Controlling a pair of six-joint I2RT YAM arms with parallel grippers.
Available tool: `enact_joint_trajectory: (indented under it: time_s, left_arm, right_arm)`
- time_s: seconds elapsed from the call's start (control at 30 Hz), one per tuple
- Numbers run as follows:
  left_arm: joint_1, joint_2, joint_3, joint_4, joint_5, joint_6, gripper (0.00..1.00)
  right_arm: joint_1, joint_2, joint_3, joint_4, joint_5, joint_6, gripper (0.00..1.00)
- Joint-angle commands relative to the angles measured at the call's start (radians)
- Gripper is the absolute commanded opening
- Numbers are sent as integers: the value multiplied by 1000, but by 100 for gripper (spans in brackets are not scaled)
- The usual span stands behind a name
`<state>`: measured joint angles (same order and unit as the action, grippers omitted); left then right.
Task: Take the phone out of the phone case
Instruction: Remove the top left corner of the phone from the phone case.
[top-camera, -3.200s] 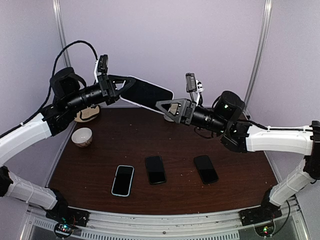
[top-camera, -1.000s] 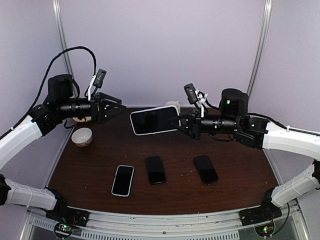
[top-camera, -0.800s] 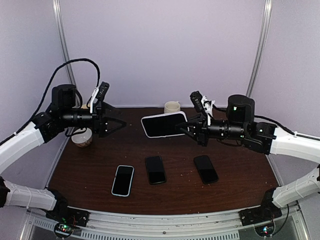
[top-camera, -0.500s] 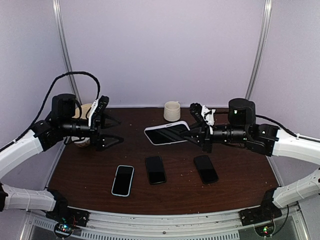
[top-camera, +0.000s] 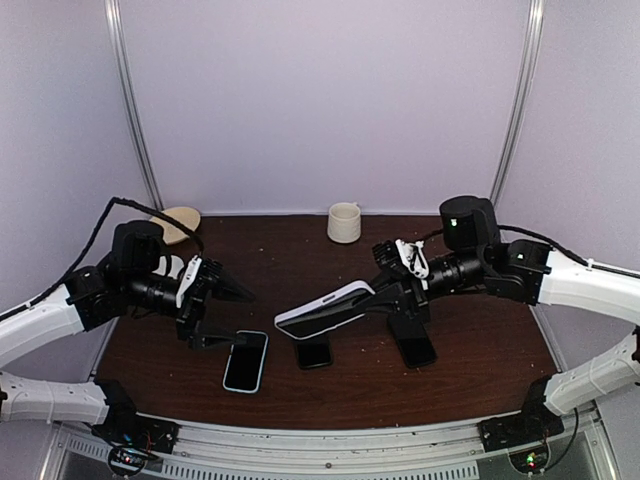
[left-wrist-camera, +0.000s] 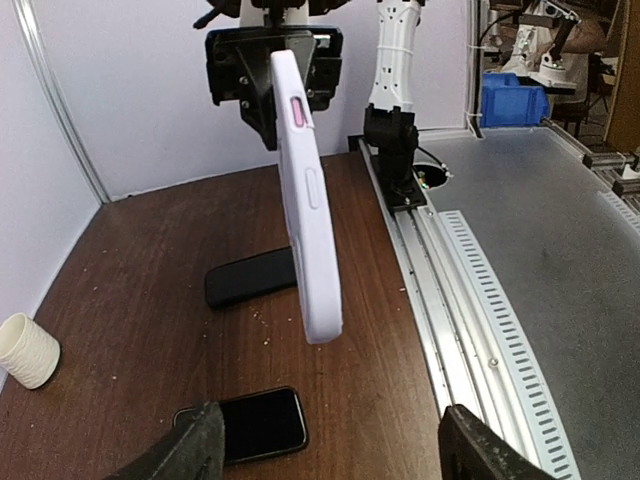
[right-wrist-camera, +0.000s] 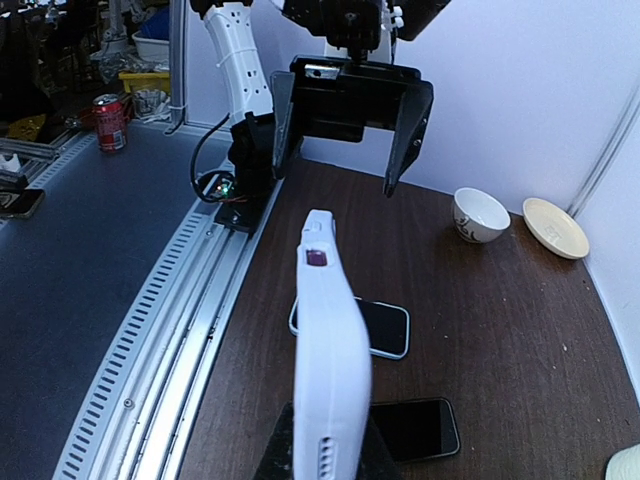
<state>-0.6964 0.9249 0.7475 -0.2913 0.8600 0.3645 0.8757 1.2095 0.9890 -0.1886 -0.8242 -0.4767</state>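
Above the dark surface (top-camera: 300, 250), near its front edge, the phone case (top-camera: 325, 303) with the phone (top-camera: 330, 319) inside hangs clenched in your right end effector (top-camera: 388, 297); bring the spread, empty left end effector (top-camera: 232, 316) squarely onto its free end.

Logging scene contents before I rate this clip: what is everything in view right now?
cased phone: one, white case, dark screen, in the air above the table
phone in pale case: one, flat on table, near left
black phones: two, flat on table, near centre and right
cup: one, cream, far edge
bowl: one, white, left side
plate: one, tan, far left corner
table: one, dark brown
left end effector: open, empty, facing the cased phone
right end effector: shut on the cased phone's end
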Motion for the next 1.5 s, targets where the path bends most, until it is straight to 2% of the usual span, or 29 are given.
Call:
enact_joint_trajectory:
  time_s: [0.0,0.27,0.8,1.27,1.47]
  left_arm:
    - [-39,5,-3,20,62,72,69]
    - [-117,36,3,28,60,83,58]
    - [-225,56,2,1,33,114,42]
    - [-233,60,9,-10,20,124,41]
    - [-243,64,7,-8,14,128,37]
  right_arm:
    - [11,24,59,39,-99,-57,0]
    - [59,43,82,-12,-79,-198,0]
    - [102,99,143,-51,-83,-277,0]
    - [117,110,160,-48,-108,-272,0]
    - [126,113,162,-42,-113,-270,0]
